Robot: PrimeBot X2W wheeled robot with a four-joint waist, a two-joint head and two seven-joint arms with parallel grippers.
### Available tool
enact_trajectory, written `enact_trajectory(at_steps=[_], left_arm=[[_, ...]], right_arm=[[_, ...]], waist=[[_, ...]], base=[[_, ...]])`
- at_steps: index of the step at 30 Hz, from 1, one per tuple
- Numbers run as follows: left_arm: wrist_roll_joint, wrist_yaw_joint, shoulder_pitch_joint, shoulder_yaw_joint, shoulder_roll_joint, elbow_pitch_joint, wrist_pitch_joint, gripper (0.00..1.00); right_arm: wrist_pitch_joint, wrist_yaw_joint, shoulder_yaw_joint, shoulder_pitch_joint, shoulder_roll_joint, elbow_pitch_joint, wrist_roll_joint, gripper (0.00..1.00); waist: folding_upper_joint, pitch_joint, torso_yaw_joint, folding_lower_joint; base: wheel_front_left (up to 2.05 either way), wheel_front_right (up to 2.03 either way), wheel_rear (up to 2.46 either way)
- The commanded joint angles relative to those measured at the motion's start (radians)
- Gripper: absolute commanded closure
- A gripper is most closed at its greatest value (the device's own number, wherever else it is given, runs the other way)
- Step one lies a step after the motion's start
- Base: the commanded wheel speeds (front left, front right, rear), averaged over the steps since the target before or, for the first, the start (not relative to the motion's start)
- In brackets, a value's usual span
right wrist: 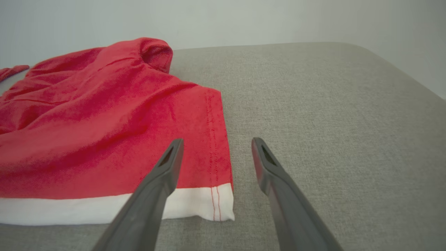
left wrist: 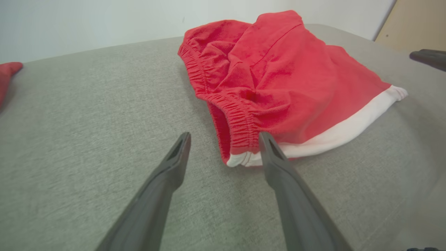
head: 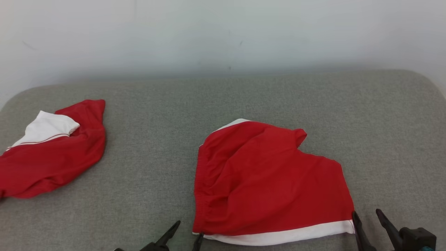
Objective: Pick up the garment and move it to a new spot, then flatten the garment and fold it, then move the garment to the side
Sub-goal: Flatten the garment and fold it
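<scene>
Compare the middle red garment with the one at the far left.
The middle garment lies spread fairly flat; the left garment is bunched in a heap. The middle garment's white shows as a band along its near edge; the left garment's is a panel on top. Both are red and white, on the grey cushion.

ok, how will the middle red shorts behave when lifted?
Probably floppy: the red shorts lie creased and slumped on the grey cushion, so they'd likely sag between grips. Likely light: the fabric looks thin. The gathered waistband looks thicker, perhaps an easier pinch.
</scene>
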Motion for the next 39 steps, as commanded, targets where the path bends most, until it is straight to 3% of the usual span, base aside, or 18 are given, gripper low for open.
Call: enact_trajectory(at_steps=[1,5,13,14,15,16,21,28,36,39], left_arm=[[-0.022,0.002,-0.029,-0.019,0.005,0.024,-0.003,0.0],[-0.053,0.002,-0.094,-0.102,0.025,0.092,-0.003,0.0],[-0.104,0.002,-0.161,-0.163,0.031,0.143,-0.003,0.0],[-0.112,0.002,-0.166,-0.174,0.031,0.147,-0.003,0.53],[-0.118,0.002,-0.173,-0.18,0.031,0.148,-0.003,0.84],[-0.124,0.002,-0.178,-0.185,0.033,0.149,-0.003,1.0],[-0.145,0.002,-0.183,-0.187,0.037,0.119,-0.003,1.0],[-0.133,0.002,-0.196,-0.133,0.085,-0.028,-0.003,1.0],[-0.188,0.002,-0.448,-0.145,0.175,-0.124,0.015,1.0],[-0.295,0.002,-0.681,-0.154,0.206,-0.137,0.081,1.0]], right_arm=[[-0.002,-0.002,0.009,-0.015,-0.01,0.028,0.009,0.0],[-0.006,-0.002,0.038,-0.059,-0.012,0.128,0.03,0.0],[-0.013,-0.002,0.127,-0.139,0.016,0.287,0.097,0.0],[-0.013,-0.002,0.139,-0.146,0.019,0.299,0.107,0.53],[-0.013,-0.002,0.15,-0.152,0.022,0.308,0.118,0.67],[-0.013,-0.002,0.16,-0.157,0.025,0.314,0.131,1.0],[-0.02,-0.002,0.202,-0.179,0.025,0.282,0.173,1.0],[-0.021,-0.002,0.218,-0.205,-0.034,0.047,0.235,1.0],[-0.004,-0.002,0.245,-0.423,-0.098,-0.03,0.339,1.0],[0.078,-0.002,0.235,-0.627,-0.1,-0.009,0.445,1.0]], waist=[[-0.0001,0.02,-0.016,-0.0001],[-0.0001,0.043,-0.029,-0.0001],[-0.0001,0.073,-0.037,-0.0001],[-0.0001,0.075,-0.036,-0.0001],[-0.0001,0.077,-0.035,-0.0001],[-0.0001,0.078,-0.035,-0.0001],[-0.0001,0.075,-0.035,-0.0001],[-0.0001,0.091,-0.052,-0.0001],[-0.0001,0.158,-0.059,-0.0001],[-0.0001,0.242,-0.06,-0.0001]], base=[[0.0,0.0,0.0],[0.0,0.0,0.0],[0.0,0.0,0.0],[0.0,0.0,0.0],[0.0,0.0,0.0],[0.0,0.0,0.0],[0.0,0.0,0.0],[0.0,0.0,0.0],[0.0,0.0,0.0],[0.0,0.0,0.0]])
